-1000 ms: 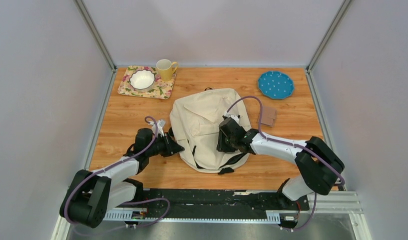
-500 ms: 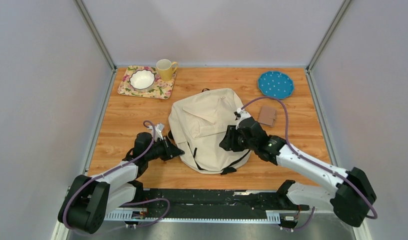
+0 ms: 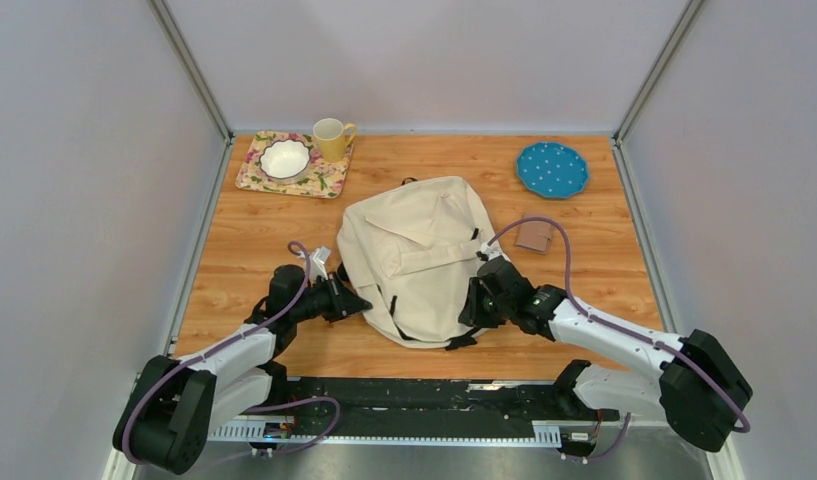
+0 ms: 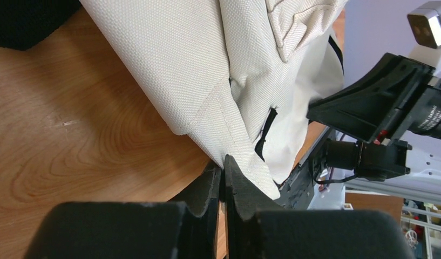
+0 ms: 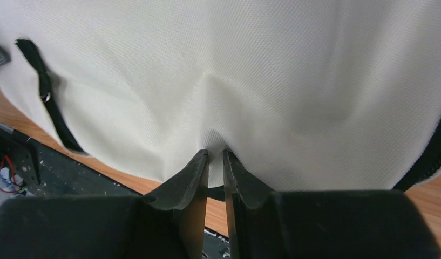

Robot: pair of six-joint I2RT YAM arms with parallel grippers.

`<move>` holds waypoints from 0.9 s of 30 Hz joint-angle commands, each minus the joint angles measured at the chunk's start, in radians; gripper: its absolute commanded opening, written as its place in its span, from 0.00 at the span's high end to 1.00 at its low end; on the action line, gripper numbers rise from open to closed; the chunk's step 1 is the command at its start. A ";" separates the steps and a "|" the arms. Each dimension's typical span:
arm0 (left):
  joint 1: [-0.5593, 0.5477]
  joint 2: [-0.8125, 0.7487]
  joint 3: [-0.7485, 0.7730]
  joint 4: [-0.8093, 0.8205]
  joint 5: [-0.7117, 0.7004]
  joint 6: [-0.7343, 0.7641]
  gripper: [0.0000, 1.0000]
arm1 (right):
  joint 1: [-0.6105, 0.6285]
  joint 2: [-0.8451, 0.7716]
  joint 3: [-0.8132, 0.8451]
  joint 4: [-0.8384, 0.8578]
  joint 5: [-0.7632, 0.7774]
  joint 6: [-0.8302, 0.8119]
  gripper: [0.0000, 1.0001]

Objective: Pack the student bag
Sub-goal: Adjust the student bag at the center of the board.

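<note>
The cream student bag (image 3: 416,255) lies flat in the middle of the table, top loop towards the back, black strap ends at its near edge. My left gripper (image 3: 358,300) is shut on the bag's left edge; in the left wrist view the jaws (image 4: 223,170) pinch a seam of the cream fabric (image 4: 207,70). My right gripper (image 3: 472,303) is part open at the bag's near right side; in the right wrist view the jaws (image 5: 215,156) are at a fold of the fabric (image 5: 261,75), with a black strap (image 5: 51,102) at the left.
A floral tray (image 3: 252,172) with a white bowl (image 3: 284,157) and a yellow mug (image 3: 331,138) sits at the back left. A blue dotted plate (image 3: 551,168) sits at the back right. A small brown flat item (image 3: 534,234) lies right of the bag.
My right gripper has moved from the bag's middle towards its near right edge. The bag has barely moved. My left gripper has held its grip.
</note>
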 commanded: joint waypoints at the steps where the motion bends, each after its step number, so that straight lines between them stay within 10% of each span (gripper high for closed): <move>1: -0.016 -0.042 0.028 -0.004 0.055 -0.018 0.90 | -0.003 0.052 0.057 -0.007 0.114 -0.021 0.78; 22: -0.109 -0.148 -0.038 -0.022 -0.028 -0.082 0.88 | 0.050 -0.121 0.124 -0.019 -0.182 0.034 0.58; 27: -0.109 -0.134 -0.024 -0.024 -0.027 -0.076 0.88 | 0.096 -0.272 0.058 -0.246 0.044 0.200 0.58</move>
